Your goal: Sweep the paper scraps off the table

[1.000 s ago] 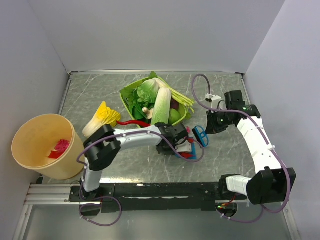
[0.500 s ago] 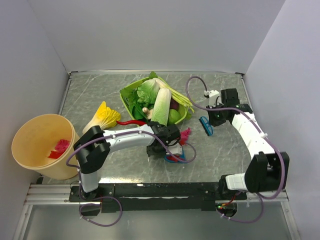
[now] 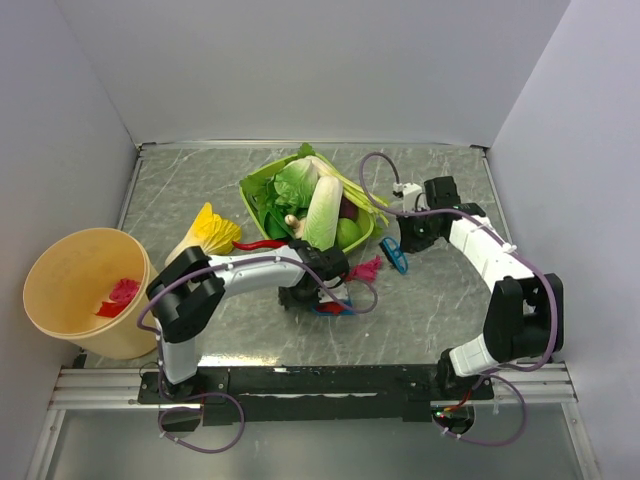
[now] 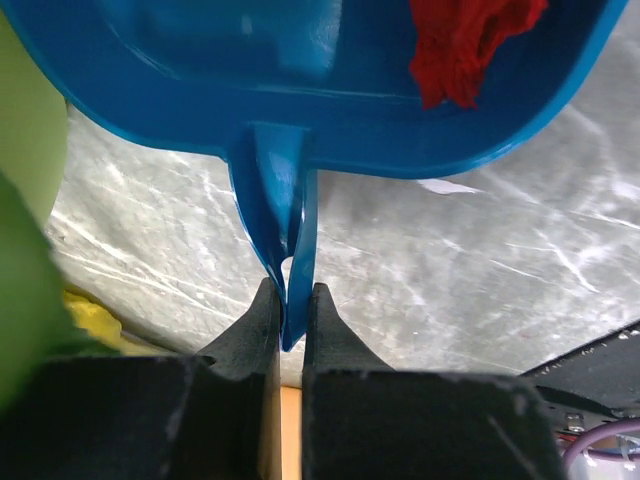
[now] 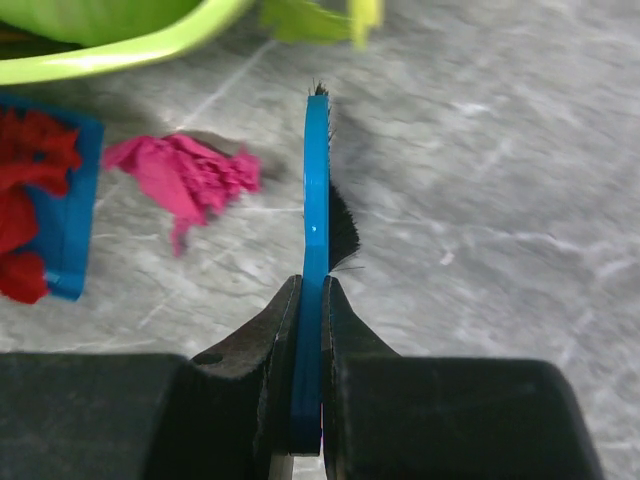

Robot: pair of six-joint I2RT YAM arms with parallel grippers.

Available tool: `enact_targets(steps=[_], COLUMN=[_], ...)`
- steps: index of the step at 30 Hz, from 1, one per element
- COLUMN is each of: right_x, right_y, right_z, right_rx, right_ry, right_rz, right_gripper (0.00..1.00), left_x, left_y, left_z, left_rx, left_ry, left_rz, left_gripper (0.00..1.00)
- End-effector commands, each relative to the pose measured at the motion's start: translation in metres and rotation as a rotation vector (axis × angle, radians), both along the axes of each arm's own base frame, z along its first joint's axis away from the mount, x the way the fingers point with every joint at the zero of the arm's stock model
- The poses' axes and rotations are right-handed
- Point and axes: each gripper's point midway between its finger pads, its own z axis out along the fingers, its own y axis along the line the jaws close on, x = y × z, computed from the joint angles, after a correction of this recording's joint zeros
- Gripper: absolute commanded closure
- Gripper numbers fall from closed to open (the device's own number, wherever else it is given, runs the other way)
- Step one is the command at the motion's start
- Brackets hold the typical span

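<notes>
A grey-green tabletop, marbled with thin white veins, is being viewed from above and from both wrists. A magenta paper scrap is lying directly on it, just ahead and to the left of the right end effector. Farther ahead on that same side, a green bowl heaped with vegetables is being carried by the tabletop. A blue dustpan is being held low over the surface, straight out from the left end effector; whether its lip is touching cannot be told. Beyond and to the left of that end effector, a red chili pepper and a yellow-white cabbage are being supported, close beside each other.
</notes>
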Motion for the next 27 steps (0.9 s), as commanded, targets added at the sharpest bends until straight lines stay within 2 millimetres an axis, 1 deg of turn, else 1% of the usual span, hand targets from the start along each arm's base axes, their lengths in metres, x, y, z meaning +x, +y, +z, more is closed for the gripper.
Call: enact_targets(steps=[1, 2, 3, 6, 7, 9, 10, 13, 15, 16, 18, 20, 21, 22, 23, 24, 25, 26, 27], right_x=[-0.011, -0.016, -0.021, -0.033, -0.04, -0.049, -0.056, -0.067, -0.072, -0.071, -0.076, -0.077, -0.077, -0.076, -0.079, -0.082, -0.085, -0.088, -0.093], right_y=[0.023, 0.025, 0.03, 0.041, 0.05, 0.059, 0.066, 0.074, 0.071, 0.068, 0.059, 0.046, 0.041, 0.038, 0.035, 0.03, 0.028, 0.026, 0.022], right_z=[-0.009, -0.012, -0.012, -0.007, -0.001, 0.002, 0.008, 0.013, 0.015, 0.02, 0.023, 0.033, 0.042, 0.048, 0.052, 0.06, 0.063, 0.065, 0.069], right_rx=[0.066, 0.075, 0.1, 0.154, 0.194, 0.234, 0.277, 0.309, 0.294, 0.278, 0.227, 0.158, 0.134, 0.119, 0.104, 0.083, 0.078, 0.072, 0.057], right_ry=[0.061, 0.079, 0.096, 0.13, 0.146, 0.172, 0.189, 0.211, 0.215, 0.189, 0.179, 0.132, 0.091, 0.065, 0.049, 0.013, 0.0, -0.011, -0.024], right_rz=[0.038, 0.04, 0.047, 0.044, 0.053, 0.063, 0.074, 0.095, 0.101, 0.12, 0.123, 0.125, 0.133, 0.134, 0.135, 0.135, 0.14, 0.144, 0.146], right_gripper=[1.0, 1.0, 1.0, 1.0, 1.0, 1.0, 1.0, 1.0, 1.0, 1.0, 1.0, 1.0, 1.0, 1.0, 1.0, 1.0, 1.0, 1.0, 1.0], left_x=[0.013, 0.015, 0.018, 0.023, 0.023, 0.026, 0.028, 0.03, 0.027, 0.027, 0.026, 0.027, 0.026, 0.026, 0.028, 0.028, 0.029, 0.029, 0.032], left_y=[-0.006, -0.007, -0.014, -0.028, -0.033, -0.041, -0.047, -0.059, -0.065, -0.067, -0.072, -0.074, -0.075, -0.077, -0.08, -0.082, -0.085, -0.085, -0.092], left_z=[0.005, 0.003, 0.004, 0.0, -0.002, -0.004, -0.004, -0.005, -0.004, -0.004, -0.004, -0.004, -0.004, 0.0, -0.001, 0.001, 0.005, 0.004, 0.008], left_rx=[-0.005, -0.005, -0.024, -0.057, -0.07, -0.088, -0.109, -0.149, -0.186, -0.202, -0.247, -0.287, -0.302, -0.322, -0.342, -0.358, -0.38, -0.388, -0.424], left_ry=[-0.043, -0.043, -0.051, -0.046, -0.042, -0.045, -0.052, -0.054, -0.038, -0.038, -0.042, -0.064, -0.064, -0.072, -0.084, -0.09, -0.1, -0.104, -0.122], left_rz=[0.044, 0.045, 0.047, 0.035, 0.029, 0.019, 0.014, 0.004, -0.002, -0.005, -0.014, -0.023, -0.03, -0.038, -0.047, -0.054, -0.061, -0.076, -0.081], left_gripper=[0.99, 0.99, 0.99, 0.99, 0.99, 0.99, 0.99, 0.99, 0.99, 0.99, 0.99, 0.99, 0.99, 0.99, 0.99, 0.99, 0.99, 0.99, 0.99])
